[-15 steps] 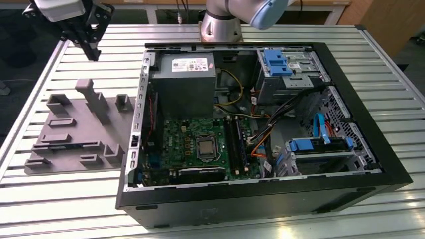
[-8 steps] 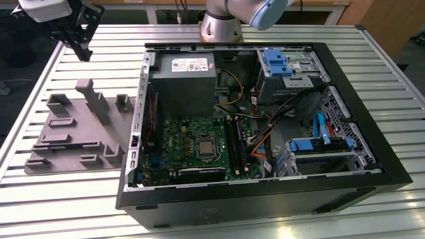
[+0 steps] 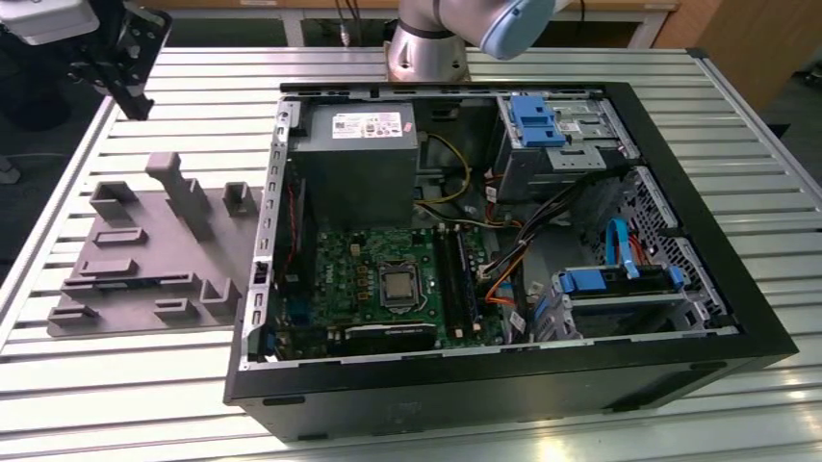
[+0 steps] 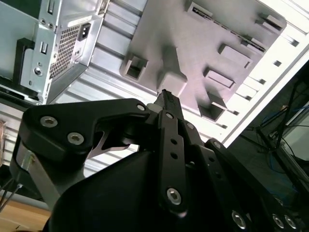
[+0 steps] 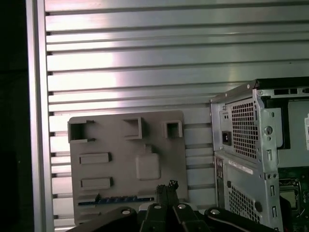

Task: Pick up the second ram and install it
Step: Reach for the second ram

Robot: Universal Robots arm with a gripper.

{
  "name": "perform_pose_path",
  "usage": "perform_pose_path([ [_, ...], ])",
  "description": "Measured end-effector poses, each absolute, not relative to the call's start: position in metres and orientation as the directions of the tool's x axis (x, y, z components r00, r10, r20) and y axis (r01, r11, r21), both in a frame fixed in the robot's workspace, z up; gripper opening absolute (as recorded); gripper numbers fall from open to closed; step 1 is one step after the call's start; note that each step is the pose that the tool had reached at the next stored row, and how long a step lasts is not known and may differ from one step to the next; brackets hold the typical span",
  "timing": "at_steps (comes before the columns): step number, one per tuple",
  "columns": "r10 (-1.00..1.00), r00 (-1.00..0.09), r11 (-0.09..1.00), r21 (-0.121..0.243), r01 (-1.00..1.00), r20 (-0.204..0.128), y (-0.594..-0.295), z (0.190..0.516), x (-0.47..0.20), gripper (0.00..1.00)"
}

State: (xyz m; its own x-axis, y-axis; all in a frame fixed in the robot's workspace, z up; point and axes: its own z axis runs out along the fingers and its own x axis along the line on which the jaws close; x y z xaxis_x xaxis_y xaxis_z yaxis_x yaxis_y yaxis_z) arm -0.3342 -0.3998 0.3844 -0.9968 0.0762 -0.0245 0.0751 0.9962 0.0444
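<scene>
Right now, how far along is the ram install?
Done: nothing visible; the ram lies in a groove of the tray, outside the case. In hand: nothing; the gripper hangs above the tray, shut and empty. Left: the whole pick and install.

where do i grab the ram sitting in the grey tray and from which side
Grip the ram on its long upper edge, near the middle, pinching across its thin faces and coming straight down from above. It appears to stand on edge in a narrow slot of the grey tray, so that thin edge looks like the only free part; the slot walls likely block a side approach.
</scene>
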Motion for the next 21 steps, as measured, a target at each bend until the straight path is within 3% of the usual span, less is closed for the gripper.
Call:
perform_pose_path([
  [21, 0.076, -0.997, 0.996, 0.044, 0.075, -0.025, -0.439, 0.378, -0.382, 0.11],
])
